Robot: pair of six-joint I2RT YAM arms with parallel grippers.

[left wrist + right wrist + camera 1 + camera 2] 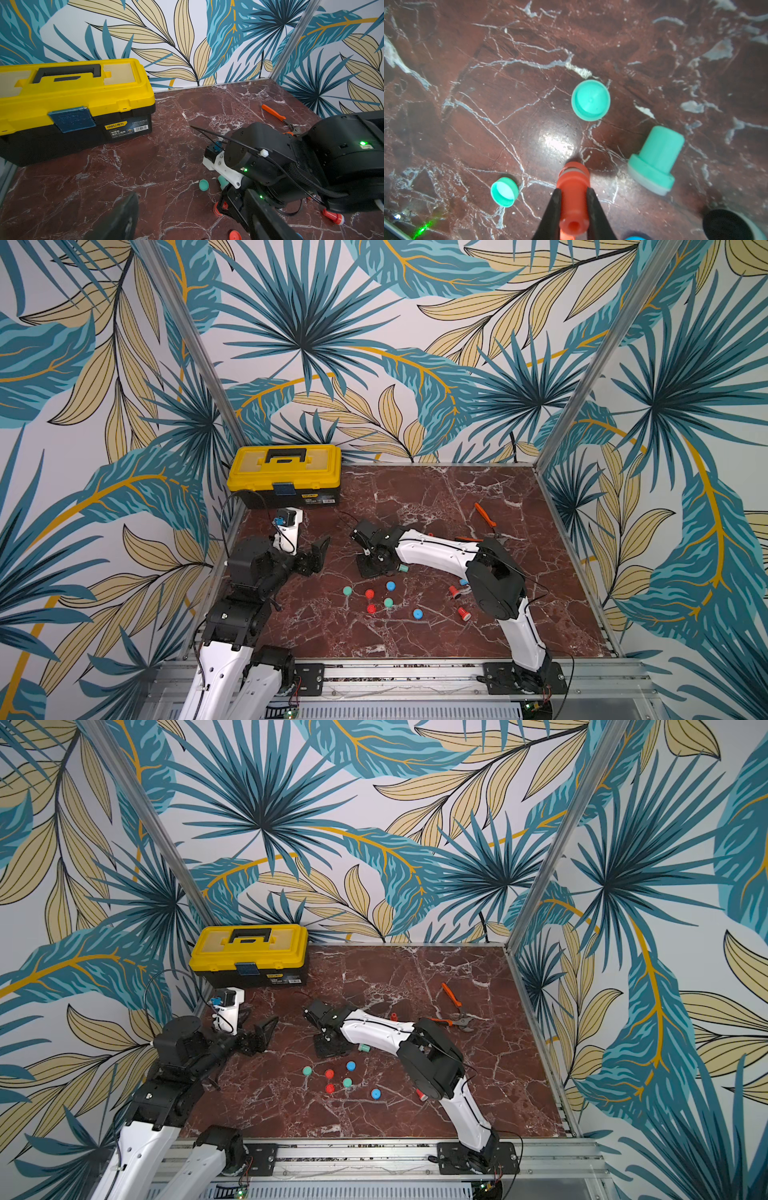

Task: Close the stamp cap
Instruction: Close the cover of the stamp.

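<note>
The red stamp could slip. The right gripper pinches only its thin stem, and the stamp points down at the marble table. If the arm pushes down a bit crooked, I think the stamp may twist out sideways.

The caps are small and loose on a smooth top. A cap may skid away when it is pressed, not snap on.

There could be a mix-up too. The caps closest to the stamp's end are a big teal cap and a smaller teal cap. The red caps lie nearer the front, in the little bunch in the middle of the table. A push onto a teal one would be the wrong match.

A teal stamp lies on its side just right of the gripper. It could get bumped and roll.

I cannot tell if the red stamp's end has a cap on it already.

The right gripper's fingers are squeezed tight on the red stamp, one on each side, both touching it. The left gripper sits over at the left, near the yellow toolbox. Its fingers are spread wide, with nothing between them, and they touch nothing.
</note>
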